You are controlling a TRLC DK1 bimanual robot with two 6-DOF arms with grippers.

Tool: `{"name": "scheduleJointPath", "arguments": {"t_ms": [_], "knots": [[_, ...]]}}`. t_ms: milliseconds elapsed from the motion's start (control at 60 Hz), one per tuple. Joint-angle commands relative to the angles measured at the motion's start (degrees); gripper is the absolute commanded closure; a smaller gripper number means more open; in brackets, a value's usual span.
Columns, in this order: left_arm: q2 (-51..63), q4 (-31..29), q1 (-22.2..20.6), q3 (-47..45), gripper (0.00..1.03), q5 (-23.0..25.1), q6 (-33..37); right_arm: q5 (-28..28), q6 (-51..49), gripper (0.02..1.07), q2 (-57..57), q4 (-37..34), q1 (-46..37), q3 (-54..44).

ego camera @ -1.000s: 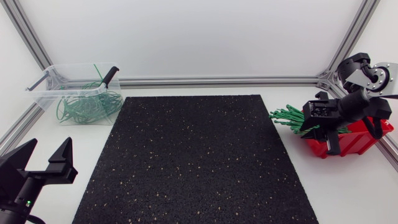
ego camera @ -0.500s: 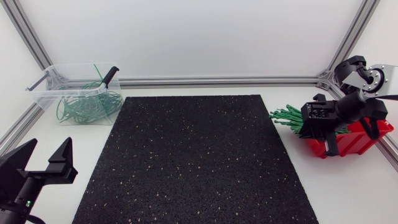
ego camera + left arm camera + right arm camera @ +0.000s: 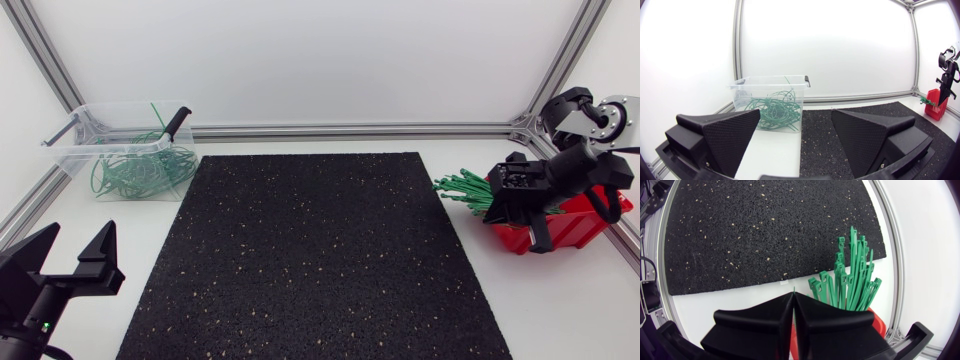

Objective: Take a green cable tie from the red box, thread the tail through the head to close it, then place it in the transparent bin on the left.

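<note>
Two fingers of our right gripper [image 3: 793, 296] press together over the red plastic box [image 3: 577, 226] — pinching a sliver of green plastic cable tie [image 3: 793, 289] beside the green bundle [image 3: 852, 277]. Our left gripper [image 3: 796, 115] gapes apart, facing the transparent plastic bin [image 3: 771, 86].

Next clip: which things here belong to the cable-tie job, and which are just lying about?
Job: red box; green cable ties sticking out of it; clear bin holding looped ties; right gripper at the box, fingers shut.
Lying about: black mat.
</note>
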Motion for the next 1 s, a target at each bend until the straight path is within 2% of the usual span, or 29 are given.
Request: {"name": "scheduleJointPath", "arguments": {"t_ms": [0,333,500,633,717,833,867,933,983], "knots": [[-0.4,-1.1,-0.1,-2.3,0.04,-0.5,-1.1,-0.9,-1.4,1.01,-2.7,-2.1,-0.7,2.5],[-0.4,-1.1,-0.1,-2.3,0.04,-0.5,-1.1,-6.4,-1.3,1.01,-8.6,-9.2,-2.4,8.7],[-0.4,-1.1,-0.1,-2.3,0.04,-0.5,-1.1,-7.2,-1.5,1.01,-11.1,-10.0,-1.4,5.6],[-0.4,-1.1,-0.1,-2.3,0.04,-0.5,-1.1,-6.4,-2.5,1.01,-12.0,-8.7,0.1,0.1],[-0.4,-1.1,-0.1,-2.3,0.04,-0.5,-1.1,-4.2,-3.1,1.00,-13.0,-2.9,1.0,-6.1],[-0.4,-1.0,-0.1,-2.3,0.04,-0.5,-1.1,-1.2,-3.9,0.99,-13.5,0.4,3.0,-11.9],[-0.4,-1.0,-0.1,-2.3,0.04,-0.5,-1.1,-0.8,-3.9,0.94,-14.0,2.3,3.1,-13.1],[-0.4,-1.1,-0.1,-2.3,0.04,-0.5,-1.1,-0.8,-4.0,0.75,-14.9,3.1,3.1,-14.0],[-0.4,-1.1,-0.2,-2.3,0.04,-0.5,-1.1,-0.9,-3.9,0.46,-15.7,3.1,3.1,-13.6]]}}
